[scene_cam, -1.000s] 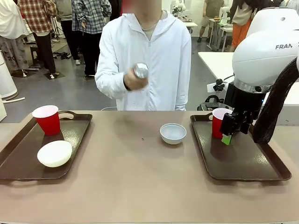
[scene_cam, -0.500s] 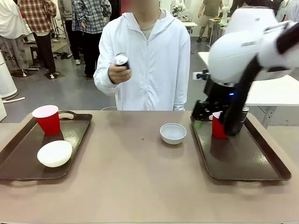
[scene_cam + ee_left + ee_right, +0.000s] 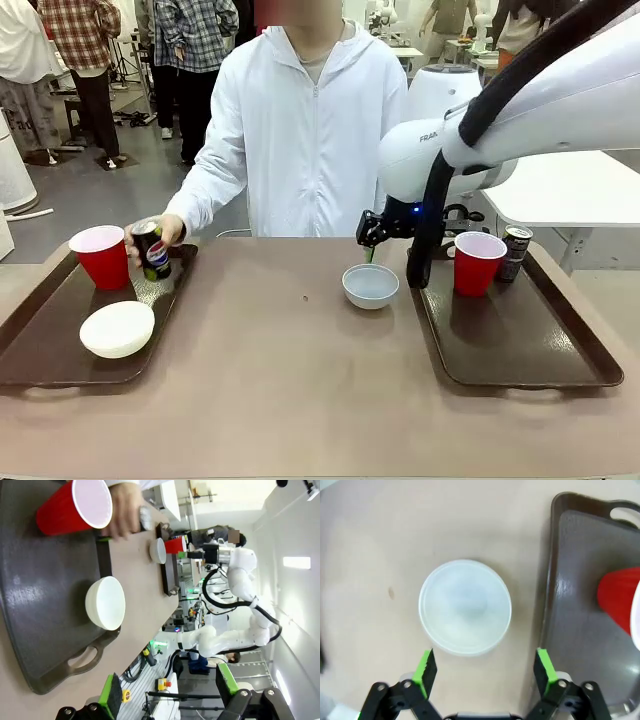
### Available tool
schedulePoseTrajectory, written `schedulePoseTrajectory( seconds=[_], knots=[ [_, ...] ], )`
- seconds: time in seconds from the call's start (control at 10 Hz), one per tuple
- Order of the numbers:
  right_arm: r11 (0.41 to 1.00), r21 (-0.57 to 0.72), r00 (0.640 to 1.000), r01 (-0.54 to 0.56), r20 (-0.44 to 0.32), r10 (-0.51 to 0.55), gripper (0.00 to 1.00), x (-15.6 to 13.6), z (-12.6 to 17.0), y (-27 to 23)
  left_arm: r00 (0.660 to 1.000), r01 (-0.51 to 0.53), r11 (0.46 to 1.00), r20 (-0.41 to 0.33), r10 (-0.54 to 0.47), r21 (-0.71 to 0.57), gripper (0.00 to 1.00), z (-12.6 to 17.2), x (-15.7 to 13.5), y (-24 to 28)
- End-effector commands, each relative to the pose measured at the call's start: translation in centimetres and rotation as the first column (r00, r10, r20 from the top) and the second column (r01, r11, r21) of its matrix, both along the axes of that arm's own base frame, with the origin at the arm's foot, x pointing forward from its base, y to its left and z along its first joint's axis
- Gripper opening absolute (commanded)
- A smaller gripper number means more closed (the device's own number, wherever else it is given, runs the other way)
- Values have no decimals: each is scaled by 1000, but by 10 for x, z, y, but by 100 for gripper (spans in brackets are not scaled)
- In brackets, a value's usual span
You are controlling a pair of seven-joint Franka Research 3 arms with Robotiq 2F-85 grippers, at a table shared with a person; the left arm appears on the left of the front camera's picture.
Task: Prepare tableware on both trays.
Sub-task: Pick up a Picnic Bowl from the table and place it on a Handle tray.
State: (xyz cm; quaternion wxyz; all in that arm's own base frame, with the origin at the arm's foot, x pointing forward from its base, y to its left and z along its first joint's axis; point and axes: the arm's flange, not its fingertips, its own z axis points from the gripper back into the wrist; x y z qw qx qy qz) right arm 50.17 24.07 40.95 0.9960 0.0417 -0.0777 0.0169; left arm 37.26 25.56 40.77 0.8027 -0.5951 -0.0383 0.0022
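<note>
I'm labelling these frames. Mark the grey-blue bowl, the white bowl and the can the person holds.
grey-blue bowl (image 3: 465,606): right wrist view, centre of its inside.
white bowl (image 3: 117,329): front view, middle of its visible surface.
can (image 3: 152,258): front view, its printed side.

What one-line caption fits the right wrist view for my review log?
Open right gripper hovers above the pale grey-blue bowl on the table, beside the tray holding a red cup.
</note>
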Motion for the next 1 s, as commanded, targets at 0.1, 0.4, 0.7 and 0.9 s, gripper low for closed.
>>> schedulePoseTrajectory(
  seconds=[0.1, 0.4, 0.7, 0.9],
  knots=[
    [991, -28, 991, 134, 16, -134, 100, 33, -30, 15, 1000, -7, 1000, 10, 8, -16, 100, 2, -1, 0],
    [988, -15, 988, 156, -16, -157, 100, 46, -54, 17, 1000, -7, 1000, 10, 8, -16, 100, 2, -1, 0],
    [989, -29, 989, 142, -39, -143, 100, 49, -66, 13, 1000, -7, 1000, 10, 8, -16, 100, 2, -1, 0],
    [989, -30, 989, 143, -39, -144, 41, 50, -67, 11, 1000, -7, 1000, 10, 8, -16, 100, 2, -1, 0]
  ],
)
